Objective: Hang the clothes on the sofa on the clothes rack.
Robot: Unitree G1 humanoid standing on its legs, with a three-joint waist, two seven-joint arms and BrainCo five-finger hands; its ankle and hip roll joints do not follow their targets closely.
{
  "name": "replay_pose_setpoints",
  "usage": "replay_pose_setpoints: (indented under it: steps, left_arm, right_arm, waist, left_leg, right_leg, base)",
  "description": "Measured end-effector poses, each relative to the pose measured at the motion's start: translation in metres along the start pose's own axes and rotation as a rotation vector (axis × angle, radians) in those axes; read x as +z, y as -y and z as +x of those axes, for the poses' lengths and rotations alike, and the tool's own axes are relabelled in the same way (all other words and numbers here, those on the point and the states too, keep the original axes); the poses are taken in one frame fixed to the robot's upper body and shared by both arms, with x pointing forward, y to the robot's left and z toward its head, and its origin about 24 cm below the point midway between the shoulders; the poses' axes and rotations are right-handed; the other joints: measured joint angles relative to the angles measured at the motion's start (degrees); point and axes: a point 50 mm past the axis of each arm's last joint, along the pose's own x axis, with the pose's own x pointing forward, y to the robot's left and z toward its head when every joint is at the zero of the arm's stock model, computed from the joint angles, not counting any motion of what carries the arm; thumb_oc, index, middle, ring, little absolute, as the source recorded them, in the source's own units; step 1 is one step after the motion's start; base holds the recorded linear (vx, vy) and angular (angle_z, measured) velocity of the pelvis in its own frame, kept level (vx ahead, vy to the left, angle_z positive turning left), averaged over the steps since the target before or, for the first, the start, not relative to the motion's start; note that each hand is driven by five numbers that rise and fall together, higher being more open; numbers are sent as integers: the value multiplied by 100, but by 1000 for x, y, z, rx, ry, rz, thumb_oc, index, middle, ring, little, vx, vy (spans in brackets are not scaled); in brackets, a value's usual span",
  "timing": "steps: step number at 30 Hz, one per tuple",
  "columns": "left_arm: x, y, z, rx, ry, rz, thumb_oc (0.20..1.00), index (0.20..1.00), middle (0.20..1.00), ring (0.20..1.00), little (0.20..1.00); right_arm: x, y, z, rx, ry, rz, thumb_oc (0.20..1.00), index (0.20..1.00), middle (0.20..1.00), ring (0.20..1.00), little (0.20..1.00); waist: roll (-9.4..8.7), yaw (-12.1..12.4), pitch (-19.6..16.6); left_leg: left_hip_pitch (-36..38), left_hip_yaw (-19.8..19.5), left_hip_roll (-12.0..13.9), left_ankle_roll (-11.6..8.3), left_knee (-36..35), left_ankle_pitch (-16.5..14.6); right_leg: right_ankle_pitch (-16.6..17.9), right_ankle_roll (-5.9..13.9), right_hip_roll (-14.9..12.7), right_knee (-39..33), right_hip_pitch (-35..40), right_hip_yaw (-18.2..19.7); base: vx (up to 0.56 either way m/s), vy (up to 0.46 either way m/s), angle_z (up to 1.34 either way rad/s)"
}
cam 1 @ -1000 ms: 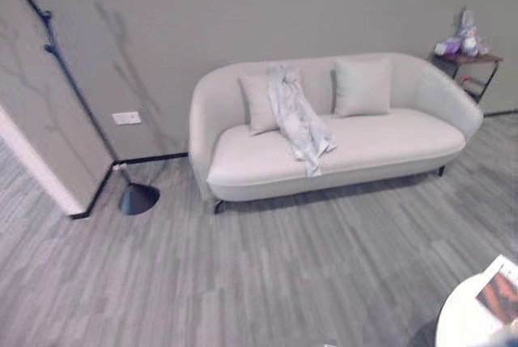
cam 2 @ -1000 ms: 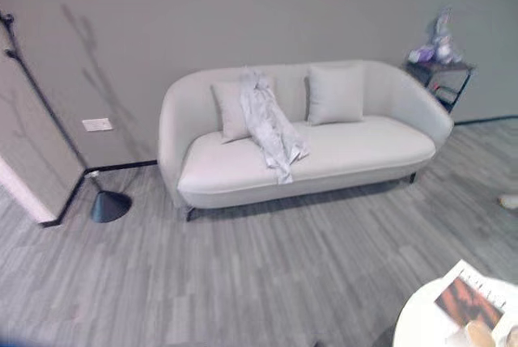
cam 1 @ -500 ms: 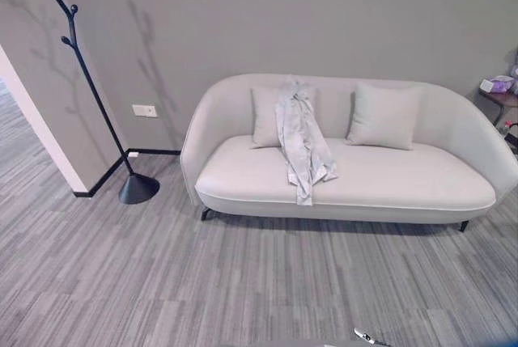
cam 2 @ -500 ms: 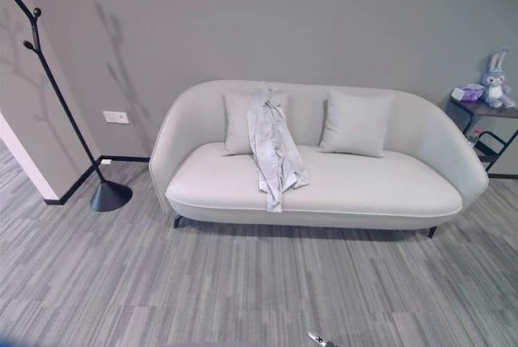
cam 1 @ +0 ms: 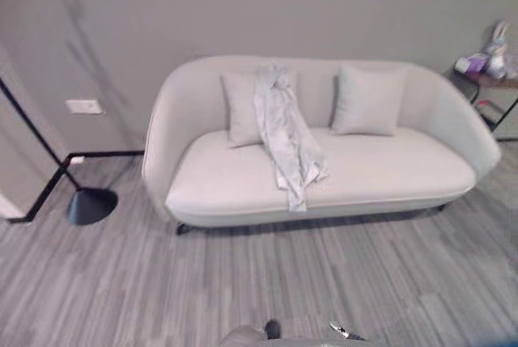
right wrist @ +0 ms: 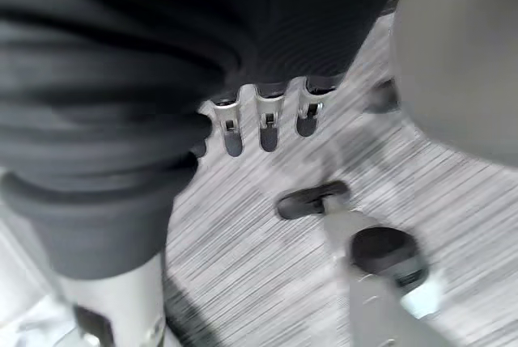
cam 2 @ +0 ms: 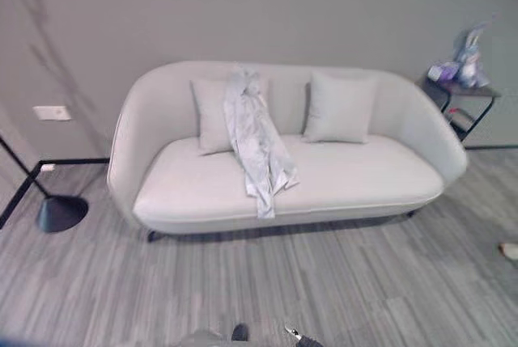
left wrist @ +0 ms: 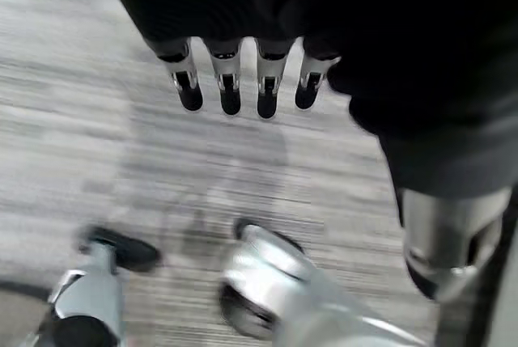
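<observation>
A pale grey garment (cam 1: 287, 133) lies draped from the backrest of the light grey sofa (cam 1: 388, 173) down over its seat, left of the middle, with its lower end near the seat's front edge. The black clothes rack stands on the floor to the sofa's left, showing its cone base (cam 1: 89, 205) and slanted pole (cam 1: 32, 133). My left hand (left wrist: 229, 88) hangs over the floor with straight fingers and nothing in it. My right hand (right wrist: 267, 124) also hangs over the floor, fingers relaxed and empty. Both hands are far from the sofa.
Two grey cushions (cam 1: 368, 100) lean on the backrest, one on each side of the garment. A dark side table (cam 1: 486, 80) with a plush rabbit (cam 1: 495, 40) stands at the sofa's right end. Grey plank floor (cam 1: 324, 274) lies between me and the sofa.
The whole picture has shifted, so the camera moved; the rack's top has left the picture. The sofa, the garment and the rack stay where they were.
</observation>
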Motion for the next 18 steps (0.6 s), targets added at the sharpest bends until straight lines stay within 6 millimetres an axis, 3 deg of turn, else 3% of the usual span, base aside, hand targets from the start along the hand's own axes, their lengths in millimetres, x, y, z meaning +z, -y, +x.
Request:
replay_pose_setpoints:
  steps: [1,2,3,4,6,7,8,10,11,12,13,14,15,16,18]
  left_arm:
    - [-3,9,0,-21,-3,1,1000,1000,1000,1000,1000]
    - [12,12,1,-26,46,37,1000,1000,1000,1000,1000]
    - [17,23,1,-52,61,89,1000,1000,1000,1000,1000]
    - [26,30,1,-72,96,88,1000,1000,1000,1000,1000]
    - [38,34,0,-78,136,85,1000,1000,1000,1000,1000]
    - [44,34,0,-75,152,87,1000,1000,1000,1000,1000]
    - [47,30,0,-64,161,86,1000,1000,1000,1000,1000]
    - [33,23,0,-49,126,84,1000,1000,1000,1000,1000]
    - [22,19,1,-41,101,42,1000,1000,1000,1000,1000]
    - [11,15,1,-21,58,21,1000,1000,1000,1000,1000]
    - [22,13,1,-14,72,18,1000,1000,1000,1000,1000]
    - [23,11,1,-3,86,23,1000,1000,1000,1000,1000]
    - [17,13,1,-7,73,21,1000,1000,1000,1000,1000]
    - [4,19,1,-18,39,18,1000,1000,1000,1000,1000]
    - [5,15,1,-4,57,17,1000,1000,1000,1000,1000]
  right_arm:
    - [10,8,-1,-14,27,-19,1000,1000,1000,1000,1000]
    - [3,2,0,6,32,-48,1000,1000,1000,1000,1000]
    - [16,1,0,7,62,-64,1000,1000,1000,1000,1000]
    - [18,3,0,2,67,-71,1000,1000,1000,1000,1000]
    - [23,1,0,7,80,-85,1000,1000,1000,1000,1000]
    - [27,0,0,11,96,-88,1000,1000,1000,1000,1000]
    - [30,-3,1,13,103,-88,1000,1000,1000,1000,1000]
    - [27,-2,1,2,91,-86,1000,1000,1000,1000,1000]
    - [32,0,0,0,117,-84,1000,1000,1000,1000,1000]
    - [47,-1,-3,-5,213,-82,1000,1000,1000,1000,1000]
    - [56,2,-6,-30,259,-82,1000,1000,1000,1000,1000]
    - [59,10,-8,-62,276,-88,1000,1000,1000,1000,1000]
    - [60,15,-9,-88,271,-103,1000,1000,1000,1000,1000]
    - [71,20,-13,-113,307,-150,1000,1000,1000,1000,1000]
    - [83,15,-16,-109,362,-185,1000,1000,1000,1000,1000]
  waist:
    - [580,-15,-93]
    - [643,-307,-204]
    - [849,-330,-163]
    - [1108,-420,-209]
    - [1277,-485,-190]
    - [1296,-524,-181]
    - [1279,-572,-186]
    - [1181,-573,-190]
    - [1068,-638,-177]
    - [837,-812,-93]
    - [674,-978,41]
    - [478,-1010,88]
    - [506,-935,94]
    - [802,-888,138]
    - [723,-863,137]
  left_leg:
    - [219,-392,487,-90,-100,-225]
    - [588,-411,29,349,-352,-186]
    - [764,-401,27,694,-618,42]
    - [1072,-417,34,608,-1001,143]
    - [1584,-474,-64,413,-1715,385]
    - [1771,-585,-98,341,-2027,501]
    - [1973,-588,-147,447,-2332,719]
    - [2198,-563,-182,517,-2482,762]
    - [2144,-635,-193,-377,-2450,412]
    - [1776,-472,-115,127,-1906,96]
    - [1393,-350,83,577,-1561,92]
    - [1397,-218,-170,632,-1594,271]
    - [1528,-222,-164,605,-1632,274]
    - [1645,-365,-40,579,-1733,255]
    - [1795,-569,-19,477,-1970,326]
  right_leg:
    - [94,78,191,310,-2,-168]
    - [69,175,-159,997,-239,-199]
    - [62,0,-227,1892,-637,-450]
    - [40,-53,-179,1987,-891,-522]
    - [-101,-96,-209,1786,-1194,-651]
    - [-226,-177,-199,1530,-1387,-710]
    - [-259,-110,-143,1194,-1631,-665]
    - [-241,-78,-170,1276,-1807,-669]
    - [-385,93,-196,752,-1910,-657]
    - [-158,47,-488,-1165,-1632,-467]
    - [87,286,-1000,-1853,-1753,-6]
    - [327,419,-1678,-2296,-1747,324]
    - [525,346,-1857,-2459,-1774,445]
    - [967,328,-2112,-2762,-1748,676]
    - [1128,487,-2287,-2591,-1820,800]
  base:
    - [311,162,-52]
    - [422,191,-32]
    - [230,68,-1]
    - [245,6,-1]
    - [119,-25,16]
    - [4,-3,62]
    - [308,-226,65]
    - [386,-291,33]
    - [173,-200,44]
    - [151,-216,88]
    - [214,-296,124]
    - [187,-266,82]
    - [212,-312,48]
    - [198,-329,24]
    - [205,-383,52]
